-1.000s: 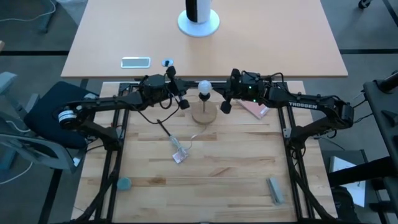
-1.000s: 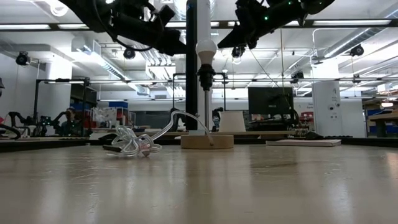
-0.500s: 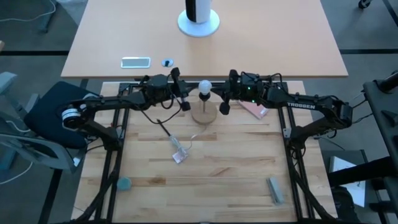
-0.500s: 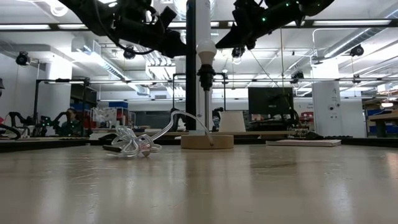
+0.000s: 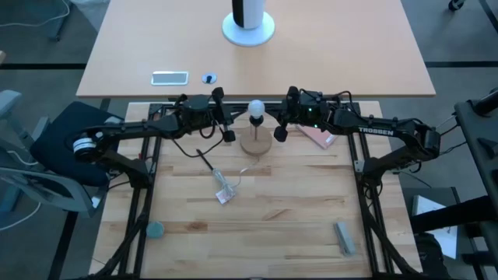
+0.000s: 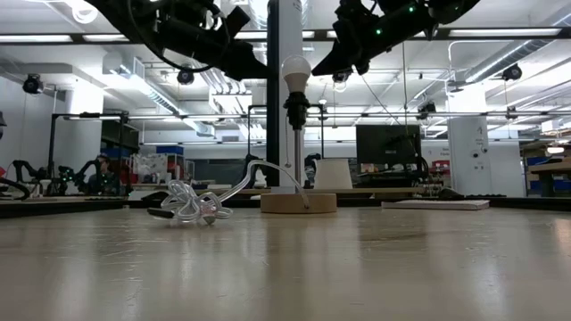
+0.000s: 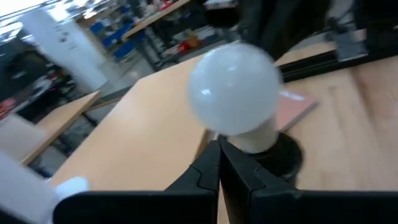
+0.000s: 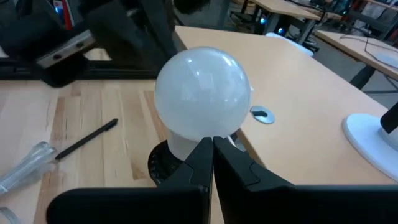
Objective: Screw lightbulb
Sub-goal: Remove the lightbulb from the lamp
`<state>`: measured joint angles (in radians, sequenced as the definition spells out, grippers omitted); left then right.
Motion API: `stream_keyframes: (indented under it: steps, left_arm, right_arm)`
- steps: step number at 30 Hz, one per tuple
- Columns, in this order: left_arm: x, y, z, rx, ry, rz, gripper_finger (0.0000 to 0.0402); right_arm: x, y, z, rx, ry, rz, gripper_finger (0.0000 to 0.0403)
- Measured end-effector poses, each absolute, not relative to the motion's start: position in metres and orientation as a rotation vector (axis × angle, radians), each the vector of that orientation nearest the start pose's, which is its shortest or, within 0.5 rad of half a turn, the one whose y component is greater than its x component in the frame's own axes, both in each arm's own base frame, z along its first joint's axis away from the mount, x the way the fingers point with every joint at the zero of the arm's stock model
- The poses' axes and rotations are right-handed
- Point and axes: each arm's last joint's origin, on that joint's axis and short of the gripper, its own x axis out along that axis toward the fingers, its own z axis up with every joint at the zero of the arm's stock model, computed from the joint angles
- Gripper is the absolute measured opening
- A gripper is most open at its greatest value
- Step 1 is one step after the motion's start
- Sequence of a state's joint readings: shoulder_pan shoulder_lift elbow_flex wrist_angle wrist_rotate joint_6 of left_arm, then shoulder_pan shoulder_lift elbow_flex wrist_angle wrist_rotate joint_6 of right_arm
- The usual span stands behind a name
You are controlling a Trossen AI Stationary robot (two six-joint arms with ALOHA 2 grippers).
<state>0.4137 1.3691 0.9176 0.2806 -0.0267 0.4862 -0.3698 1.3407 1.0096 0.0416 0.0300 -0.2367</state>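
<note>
Lightbulb (image 5: pixel 254 108) sits in black socket (image 8: pixel 163 163), frame center. Left gripper (image 5: pixel 226 124) & right gripper (image 5: pixel 282 123) flank it, both pinched together, empty. Open right wide, grip globe gently, turn w/o tilting.

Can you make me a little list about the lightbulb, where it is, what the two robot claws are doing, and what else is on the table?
lightbulb: white globe, sitting upright in the black socket, on a stand with a round wooden base
left gripper: beside the bulb, fingers shut, holding nothing
right gripper: on the bulb's other side, fingers shut, holding nothing
touching the bulb: neither gripper
cord: clear cable coiled on the table near the base
table: pale wooden slats
</note>
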Motion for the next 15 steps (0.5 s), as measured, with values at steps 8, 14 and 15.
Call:
stream_keyframes:
  steps: [8, 14, 15]
  left_arm:
    - [0.288, 0.132, 0.291, 0.458, 0.245, 0.476, 0.0000]
    - [0.294, 0.132, 0.287, 0.460, 0.214, 0.431, 0.0000]
    - [0.294, 0.132, 0.287, 0.459, 0.211, 0.419, 0.0000]
  right_arm:
    - [0.281, -0.108, 0.313, -0.183, 0.324, -0.344, 0.0007]
    - [0.285, -0.109, 0.310, -0.182, 0.317, -0.328, 0.0007]
    - [0.285, -0.109, 0.311, -0.186, 0.317, -0.327, 0.0007]
